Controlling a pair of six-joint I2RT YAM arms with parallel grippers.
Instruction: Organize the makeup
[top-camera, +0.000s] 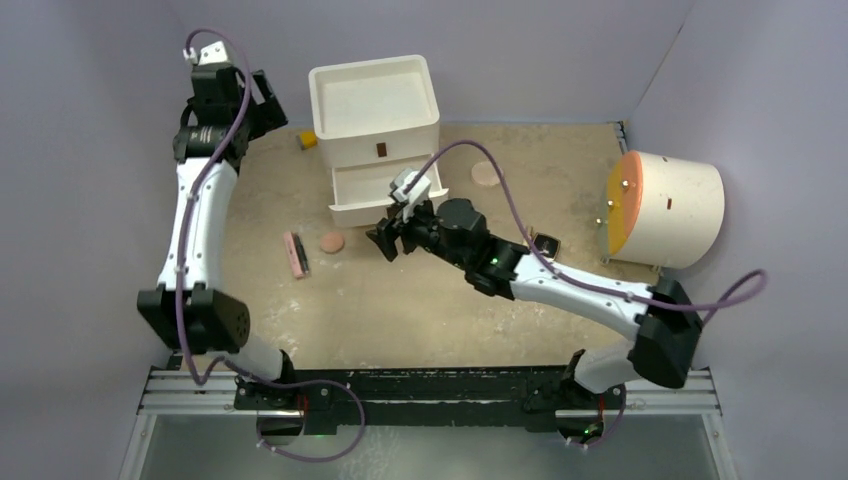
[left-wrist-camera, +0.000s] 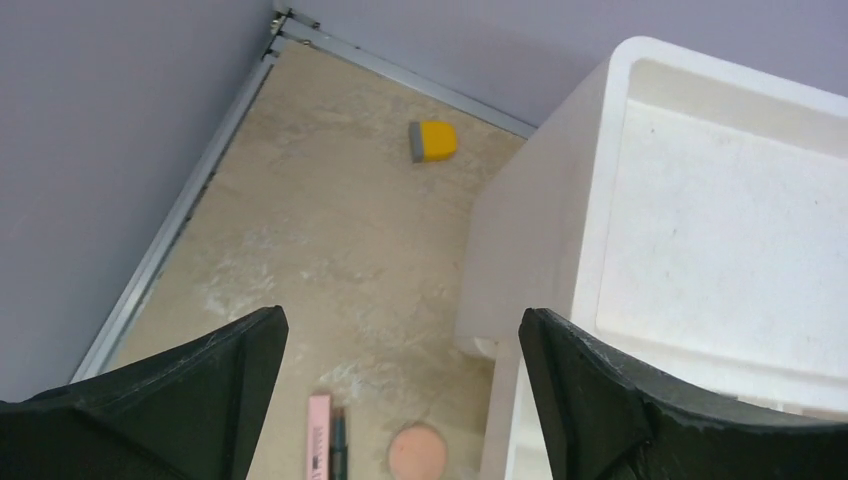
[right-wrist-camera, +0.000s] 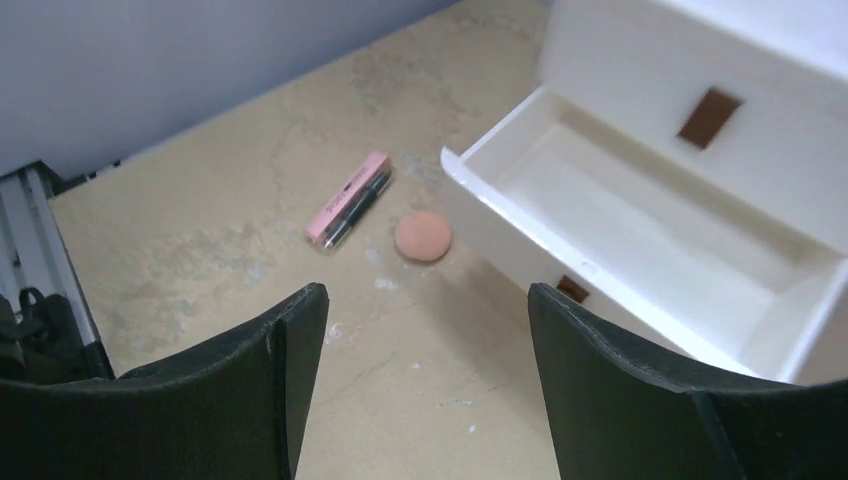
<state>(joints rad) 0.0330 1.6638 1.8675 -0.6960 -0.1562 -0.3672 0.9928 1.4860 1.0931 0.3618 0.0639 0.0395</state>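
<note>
A slim pink-and-black stick (top-camera: 295, 254) and a round peach disc (top-camera: 332, 243) lie on the table left of the white drawer unit (top-camera: 375, 110). Its lower drawer (top-camera: 385, 190) is pulled out and looks empty. A second peach disc (top-camera: 485, 173) lies right of the unit. A black square compact (top-camera: 545, 245) sits beside the right arm. My right gripper (top-camera: 385, 243) is open and empty, in front of the open drawer (right-wrist-camera: 620, 220), with the stick (right-wrist-camera: 348, 198) and disc (right-wrist-camera: 423, 236) ahead of it (right-wrist-camera: 427, 300). My left gripper (top-camera: 272, 100) is open and empty, high at the unit's left (left-wrist-camera: 400, 330). The patterned box and tan tube are out of view.
A small yellow block (top-camera: 307, 141) lies at the back, left of the unit; it also shows in the left wrist view (left-wrist-camera: 434, 140). A big cream cylinder with an orange face (top-camera: 665, 208) stands at the right. Purple walls close in the table on three sides.
</note>
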